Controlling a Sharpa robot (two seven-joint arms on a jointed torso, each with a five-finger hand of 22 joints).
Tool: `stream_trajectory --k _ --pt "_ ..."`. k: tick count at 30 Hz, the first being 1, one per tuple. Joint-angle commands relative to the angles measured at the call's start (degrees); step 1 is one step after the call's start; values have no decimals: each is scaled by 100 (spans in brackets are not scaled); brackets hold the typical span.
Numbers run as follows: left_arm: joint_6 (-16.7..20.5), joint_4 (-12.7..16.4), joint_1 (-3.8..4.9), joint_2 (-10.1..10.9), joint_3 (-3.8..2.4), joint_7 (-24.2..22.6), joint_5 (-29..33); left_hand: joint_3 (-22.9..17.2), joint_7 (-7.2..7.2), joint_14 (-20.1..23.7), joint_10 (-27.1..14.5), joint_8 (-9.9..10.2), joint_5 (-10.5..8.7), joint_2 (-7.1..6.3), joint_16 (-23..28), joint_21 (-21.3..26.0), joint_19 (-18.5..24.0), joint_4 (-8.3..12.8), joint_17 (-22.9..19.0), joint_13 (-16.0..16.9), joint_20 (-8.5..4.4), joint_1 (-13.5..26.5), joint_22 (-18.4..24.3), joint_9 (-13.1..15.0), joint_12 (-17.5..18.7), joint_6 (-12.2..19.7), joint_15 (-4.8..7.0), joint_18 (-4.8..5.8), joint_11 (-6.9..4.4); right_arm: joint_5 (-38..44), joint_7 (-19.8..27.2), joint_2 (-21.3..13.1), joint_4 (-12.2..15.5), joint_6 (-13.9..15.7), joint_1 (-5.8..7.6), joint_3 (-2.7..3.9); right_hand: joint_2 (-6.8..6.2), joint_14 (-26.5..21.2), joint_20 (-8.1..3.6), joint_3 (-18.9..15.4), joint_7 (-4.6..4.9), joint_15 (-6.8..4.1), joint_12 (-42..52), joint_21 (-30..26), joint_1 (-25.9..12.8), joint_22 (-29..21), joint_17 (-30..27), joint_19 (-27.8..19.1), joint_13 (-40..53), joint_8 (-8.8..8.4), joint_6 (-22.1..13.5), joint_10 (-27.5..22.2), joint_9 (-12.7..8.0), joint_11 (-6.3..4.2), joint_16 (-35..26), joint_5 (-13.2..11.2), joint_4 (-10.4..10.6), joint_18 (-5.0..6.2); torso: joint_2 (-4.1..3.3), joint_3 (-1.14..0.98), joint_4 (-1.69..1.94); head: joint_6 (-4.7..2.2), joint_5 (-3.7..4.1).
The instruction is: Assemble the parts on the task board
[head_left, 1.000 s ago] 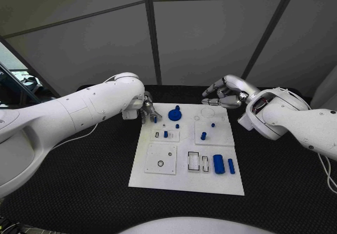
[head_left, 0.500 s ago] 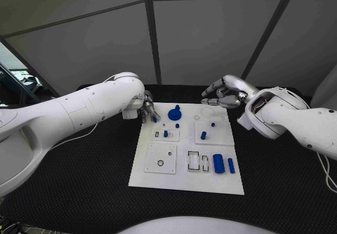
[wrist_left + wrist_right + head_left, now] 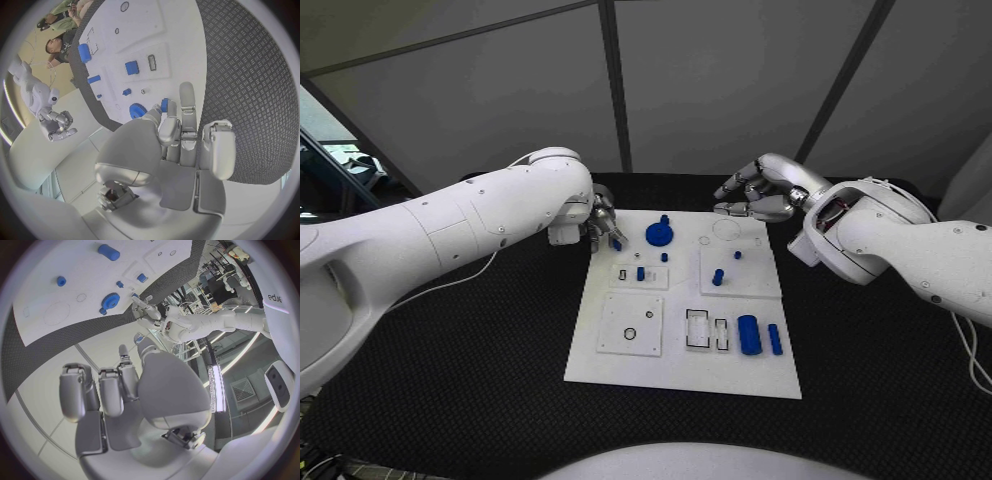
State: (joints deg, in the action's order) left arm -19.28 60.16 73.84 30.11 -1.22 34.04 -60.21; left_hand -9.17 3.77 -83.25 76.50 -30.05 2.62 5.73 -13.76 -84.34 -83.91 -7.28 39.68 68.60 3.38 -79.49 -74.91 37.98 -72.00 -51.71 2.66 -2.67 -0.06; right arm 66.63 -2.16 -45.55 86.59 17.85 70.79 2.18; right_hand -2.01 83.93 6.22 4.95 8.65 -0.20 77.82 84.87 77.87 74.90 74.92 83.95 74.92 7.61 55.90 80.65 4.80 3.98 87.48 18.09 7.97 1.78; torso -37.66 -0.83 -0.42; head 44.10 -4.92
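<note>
Two white arms reach in over the black surface [image 3: 473,340], one from each side of the white task board [image 3: 672,375]. Farthest left, the left hand [image 3: 596,225] sits at the board's far left corner; in the left wrist view its fingers [image 3: 170,127] are closed together on a small blue peg [image 3: 164,105], pinching it just above the board, right beside the blue gear [image 3: 659,235]. That gear is a round toothed disc with a short stub rising from it, near the board's far edge.

Just nearer than the gear, a raised white square carries a small blue block [image 3: 640,273] standing in it, with a tiny blue stud [image 3: 664,258] close by. Nearer still lies a plain white plate [image 3: 630,325] with a small ring-shaped hole. Moving right, a black-rimmed rectangular slot [image 3: 698,330] sits empty beside a narrower one, then a thick blue cylinder [image 3: 749,335] and a slim blue rod [image 3: 775,340] lie side by side, almost touching. Farther back on that side, a short blue post [image 3: 718,278] stands upright on a second raised square.

At the right, the right hand [image 3: 759,195] hovers off the board's far right corner, its fingers [image 3: 112,390] loosely curled and apart, holding nothing.
</note>
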Motion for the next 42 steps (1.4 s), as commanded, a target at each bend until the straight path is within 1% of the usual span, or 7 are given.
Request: stream_trajectory --k 1,14,22,26,30,34,42 --pt "242 188 10 98 -29 -134 68 -169 -26 0 10 -44 7 8 32 14 -320 124 6 -9 -48 -75 -982 171 14 30 37 105 -30 25 11 -2 3 -35 12 4 31 476 -54 9 0 -33 -17 -24 -21 655 967 79 320 20 13 6 -7 -30 -37 33 23 30 2 1 8 -1 -10" --pt "860 1305 -73 781 -62 -140 40 -349 -35 -3 41 -119 7 -51 36 4 -326 180 16 -3 -56 -52 -996 256 8 55 43 109 -39 25 4 -35 7 -41 12 4 32 474 -54 9 0 -33 -18 -32 -24 642 961 71 319 21 14 5 -6 -30 -41 40 29 33 1 -3 9 24 -42" --pt "1360 1878 -281 1140 -61 -200 -102 -482 -44 -8 73 -168 7 -104 38 -22 -341 193 23 7 -62 -3 -1021 309 -4 61 50 116 -48 25 -1 -47 9 -47 12 4 32 474 -54 9 0 -33 -18 -32 -24 642 961 71 319 21 14 5 -6 -30 -41 40 29 33 -4 4 12 37 -66" --pt "1526 2034 -406 1213 -60 -269 -244 -585 -48 -10 89 -194 7 -147 40 -33 -348 196 28 10 -66 37 -1033 340 -7 70 53 119 -52 25 -1 -45 8 -55 12 4 32 474 -54 9 0 -33 -18 -32 -24 642 961 71 319 21 14 5 -6 -30 -41 40 29 33 -3 1 0 43 -89" --pt "1583 2092 -513 1226 -60 -294 -348 -617 -48 -10 89 -201 7 -161 41 -30 -347 194 30 4 -67 53 -1031 350 -2 73 53 119 -53 25 -1 -49 6 -83 11 4 32 474 -54 9 0 -33 -18 -32 -24 642 961 71 319 21 14 5 -6 -30 -41 40 29 33 -8 13 -2 49 -76" --pt "1527 2114 -543 1232 -60 -272 -376 -617 -48 -10 89 -201 7 -161 41 -30 -347 194 30 4 -67 53 -1031 350 -2 73 53 119 -53 29 -4 -52 8 -94 11 3 32 474 -54 9 0 -33 -18 -32 -24 642 961 71 319 21 14 5 -6 -30 -41 40 29 33 -5 -4 -16 56 -96" --pt "1341 2159 -561 1250 -60 -204 -391 -691 -48 -11 89 -215 7 -190 43 -26 -346 186 33 -4 -68 95 -1029 369 6 82 54 118 -52 36 -4 -52 8 -95 11 3 32 474 -54 9 0 -33 -18 -32 -24 642 961 71 319 21 14 5 -6 -30 -41 40 29 33 -10 0 -5 75 -90"
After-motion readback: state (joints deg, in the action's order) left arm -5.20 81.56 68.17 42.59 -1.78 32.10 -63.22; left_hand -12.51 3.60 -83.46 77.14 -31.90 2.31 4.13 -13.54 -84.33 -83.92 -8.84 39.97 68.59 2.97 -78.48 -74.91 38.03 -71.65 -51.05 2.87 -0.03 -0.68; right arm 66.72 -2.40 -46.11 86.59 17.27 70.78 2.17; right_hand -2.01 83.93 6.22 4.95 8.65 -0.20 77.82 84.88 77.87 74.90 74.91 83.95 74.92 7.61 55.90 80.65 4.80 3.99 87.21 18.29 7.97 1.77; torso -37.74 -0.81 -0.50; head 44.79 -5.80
